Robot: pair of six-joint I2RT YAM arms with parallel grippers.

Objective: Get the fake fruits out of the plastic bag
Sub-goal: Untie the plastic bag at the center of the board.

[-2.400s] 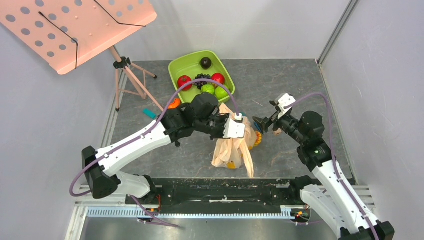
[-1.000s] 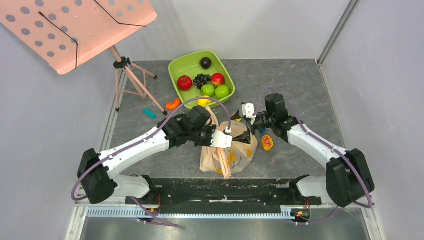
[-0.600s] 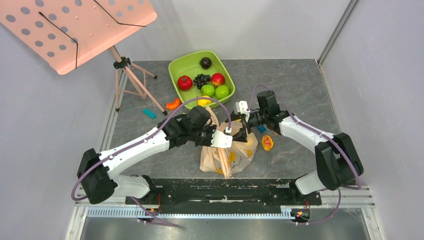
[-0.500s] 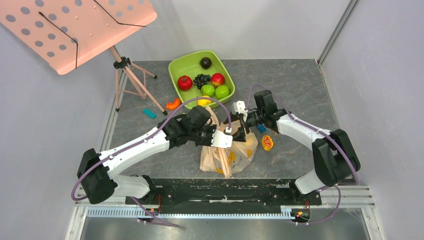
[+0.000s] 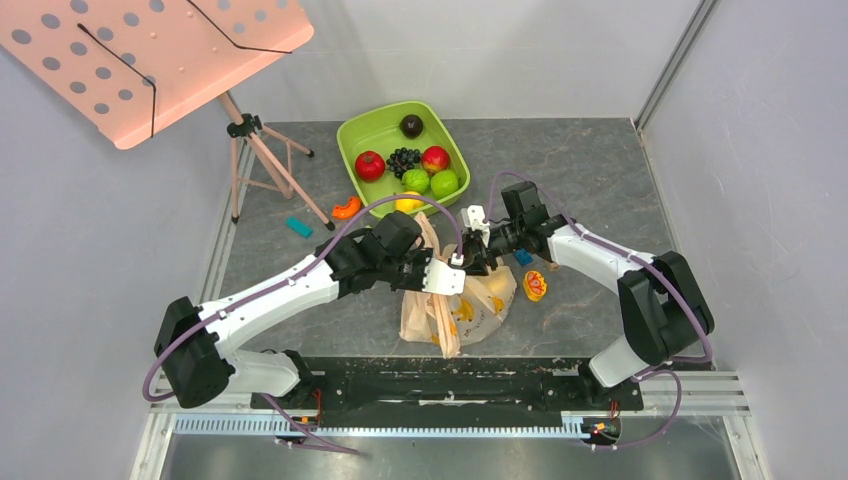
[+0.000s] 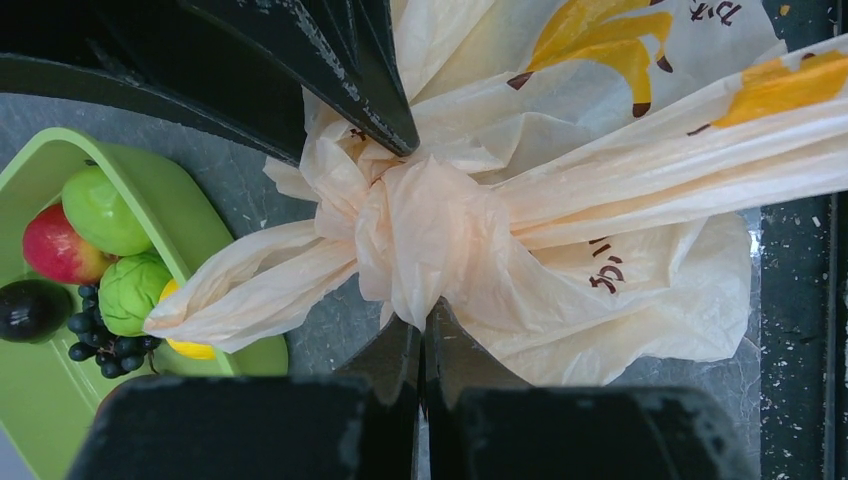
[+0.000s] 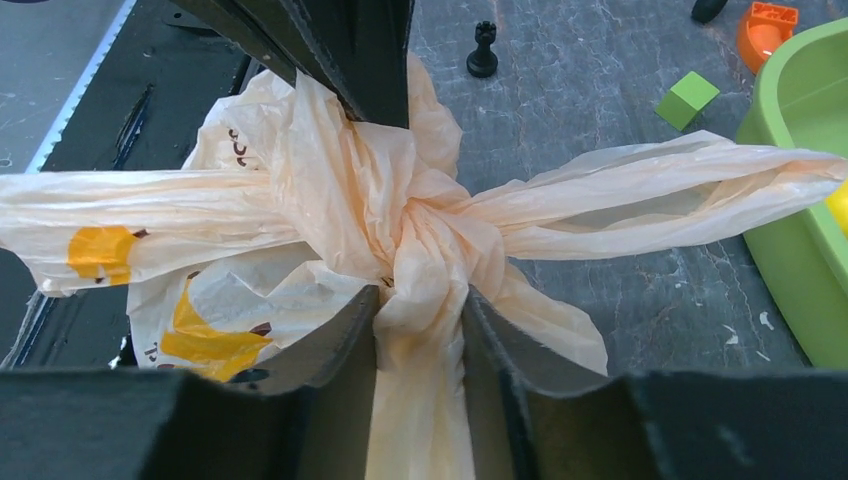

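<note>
The plastic bag (image 5: pixel 462 305) lies at the table's front middle, peach-beige with yellow prints, its handles tied in a knot (image 6: pixel 405 225). My left gripper (image 6: pixel 424 322) is shut on a fold of the bag just beside the knot. From the opposite side my right gripper (image 7: pixel 421 312) has its fingers (image 7: pixel 345 335) pressed against both sides of the twisted plastic at the knot (image 7: pixel 425 235). In the top view the two grippers, left (image 5: pixel 452 270) and right (image 5: pixel 478 256), meet over the bag. The fake fruits are in plain view in the green tub behind the bag.
A green tub (image 5: pixel 358 130) with apples, a dark grape bunch and other fruit stands behind the bag, a small yellow piece (image 5: pixel 408 204) at its front rim. Toy blocks (image 5: pixel 522 257), an orange-yellow toy (image 5: pixel 535 286) and a music stand's tripod (image 5: pixel 255 150) are nearby.
My right arm has swung left from the open table to the bag, and its jaws have closed in on the knot. The left gripper has kept its hold while moving lower and to the side.
</note>
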